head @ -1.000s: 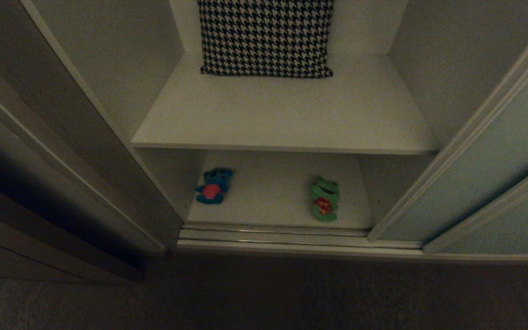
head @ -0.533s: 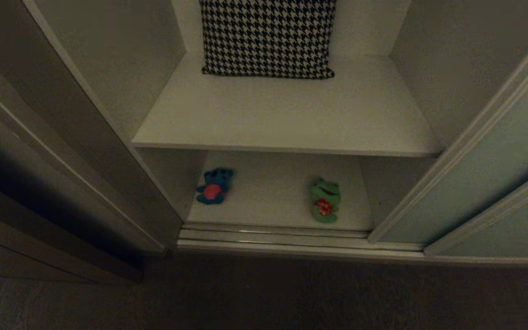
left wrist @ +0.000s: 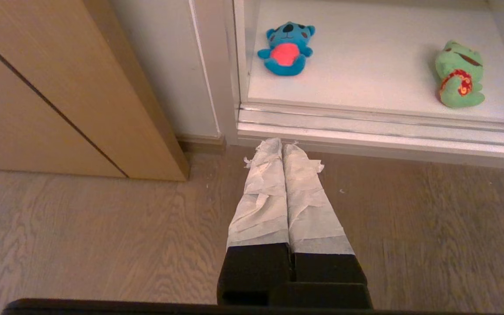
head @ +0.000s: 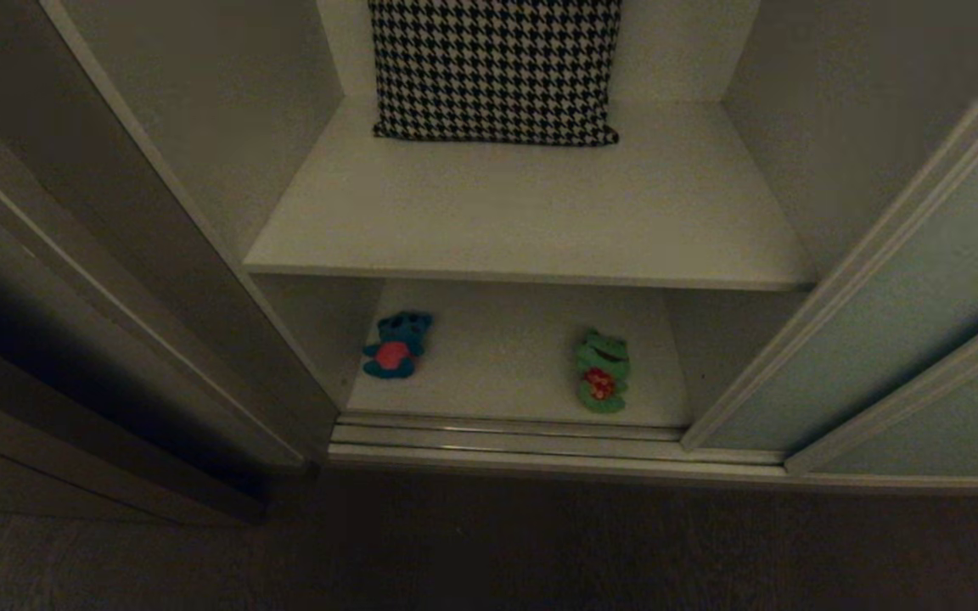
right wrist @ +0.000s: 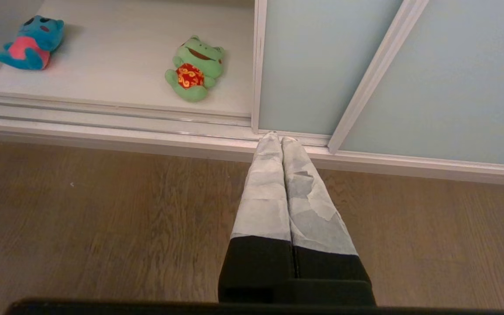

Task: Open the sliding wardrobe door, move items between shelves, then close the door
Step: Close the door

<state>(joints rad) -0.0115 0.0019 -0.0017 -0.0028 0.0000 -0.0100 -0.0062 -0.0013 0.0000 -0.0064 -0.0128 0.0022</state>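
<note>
I'm looking down at a wood-grain floor (left wrist: 81, 227) in front of an open wardrobe, with the sliding wardrobe door (head: 905, 314) pushed off toward 3 o'clock so the compartment stands exposed. Inside, the upper shelf (head: 531, 212) carries only a houndstooth cushion (head: 493, 68) at 12 o'clock against the back. On the lower shelf (head: 497, 365) lie the two toys, well apart: the teal-blue bear (head: 396, 344) toward 9 o'clock near the side wall, the green frog (head: 602, 371) toward 3 o'clock, both on their backs close to the front edge. Neither arm shows from the head camera. Each wrist camera shows its own arm hanging low over the floor just short of the door track (left wrist: 365, 127). The left gripper (left wrist: 281, 144) has its taped fingers pressed together with nothing between them, and the right gripper (right wrist: 277, 136) is the same, closed and empty. I judge both toys to be light, soft and squashy, unlikely to slip on the tape. I'd pinch each across the belly, where the stuffing is thickest, rather than by a limb or ear.
</note>
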